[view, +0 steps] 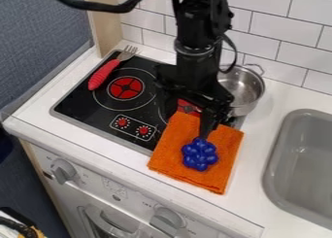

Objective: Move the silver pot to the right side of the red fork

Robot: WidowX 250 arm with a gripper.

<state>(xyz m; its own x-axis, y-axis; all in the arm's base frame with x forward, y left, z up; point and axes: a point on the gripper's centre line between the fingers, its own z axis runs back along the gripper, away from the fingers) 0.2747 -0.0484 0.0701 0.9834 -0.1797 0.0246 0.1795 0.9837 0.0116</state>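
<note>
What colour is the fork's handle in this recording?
Red; the fork lies on the stove's left side in the camera view.

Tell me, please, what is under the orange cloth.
Around the orange cloth, the black stove and the white counter can be seen. Directly under it, everything is covered, so I cannot tell.

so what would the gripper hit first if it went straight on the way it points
Probably the orange cloth, though the blue knobbly thing lies right by the gripper's line and might be touched first; depth is unclear.
</note>
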